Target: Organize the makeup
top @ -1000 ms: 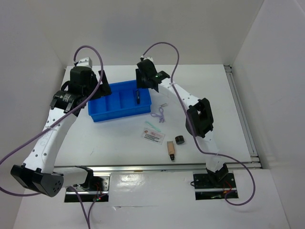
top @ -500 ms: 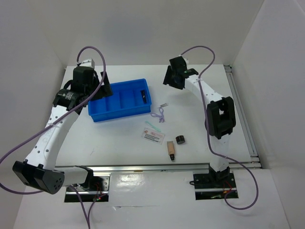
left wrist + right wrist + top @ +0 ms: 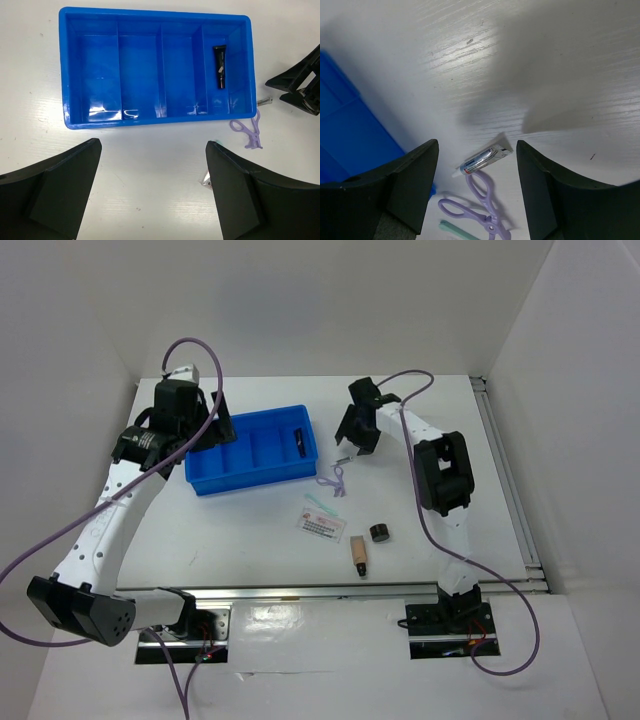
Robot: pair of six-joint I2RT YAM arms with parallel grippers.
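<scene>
The blue tray (image 3: pixel 255 452) holds a thin black stick (image 3: pixel 302 442) in its rightmost compartment, also seen in the left wrist view (image 3: pixel 220 67). My right gripper (image 3: pixel 349 446) is open and empty, low over the small silvery tube (image 3: pixel 486 157), which lies between its fingers. The purple eyelash curler lies just beside the silvery tube. The white red-printed sachet (image 3: pixel 322 527), round dark jar (image 3: pixel 378 533) and beige tube with black cap (image 3: pixel 360 555) lie on the table nearer the front. My left gripper (image 3: pixel 155 190) is open and empty, high above the tray's left end.
The tray's (image 3: pixel 140 120) other three compartments hold nothing. A thin teal strip (image 3: pixel 457 231) lies beside the purple eyelash curler. A metal rail (image 3: pixel 510 480) runs along the table's right edge. White walls enclose the table on three sides.
My right gripper let go of the black stick into the tray's right compartment, swung away to the back right, then came down over the small silvery tube. The left arm barely moved.
</scene>
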